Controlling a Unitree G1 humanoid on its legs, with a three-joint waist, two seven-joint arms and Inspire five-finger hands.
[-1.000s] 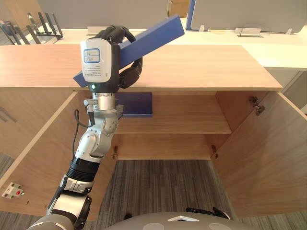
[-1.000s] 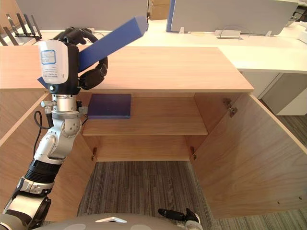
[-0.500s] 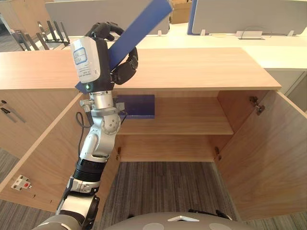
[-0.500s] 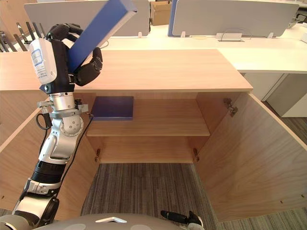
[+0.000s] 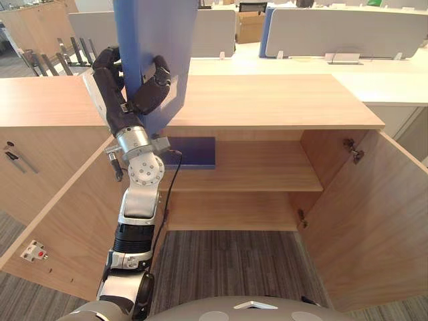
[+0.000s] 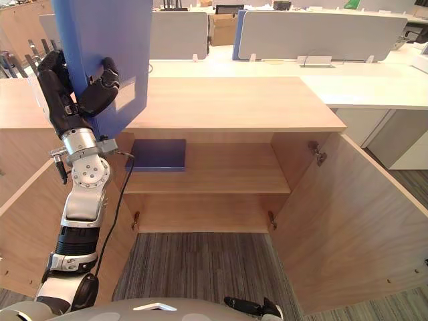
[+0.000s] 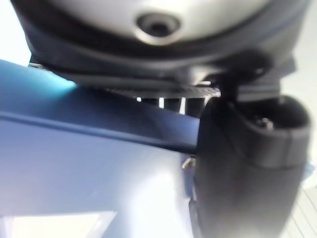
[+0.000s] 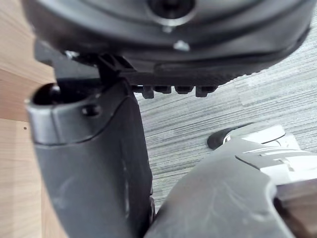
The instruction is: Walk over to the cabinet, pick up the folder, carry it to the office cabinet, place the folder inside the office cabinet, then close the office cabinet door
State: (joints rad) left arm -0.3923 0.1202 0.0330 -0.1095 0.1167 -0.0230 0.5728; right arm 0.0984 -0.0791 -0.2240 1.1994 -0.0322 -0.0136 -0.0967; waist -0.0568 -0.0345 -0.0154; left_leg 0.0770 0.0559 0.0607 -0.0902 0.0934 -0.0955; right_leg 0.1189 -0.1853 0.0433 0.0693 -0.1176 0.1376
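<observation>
Evidently stiff and probably light, the blue folder (image 5: 155, 40) stands upright over the left part of the cabinet top (image 5: 267, 100). The left hand (image 5: 152, 90) pinches its lower edge. Its smooth covers may slip, so gripping deep at that edge seems wise. The right hand (image 8: 94, 163) hangs over the carpet (image 8: 223, 114), and I cannot tell its state.

You'll find the tall blue flat folder (image 5: 155, 40) has a smooth, matt cover, with a faint sheen near the dark, slightly glossy plastic fingers (image 5: 158, 80) of the left hand (image 5: 119, 100) clamped on it. Behind the fingers, the pale wood-grain office cabinet (image 5: 267, 100) looks smooth and satin. Below them, the grey striped carpet (image 5: 227, 264) is coarse, and the small door hinge (image 5: 352, 150) is bare metal.
</observation>
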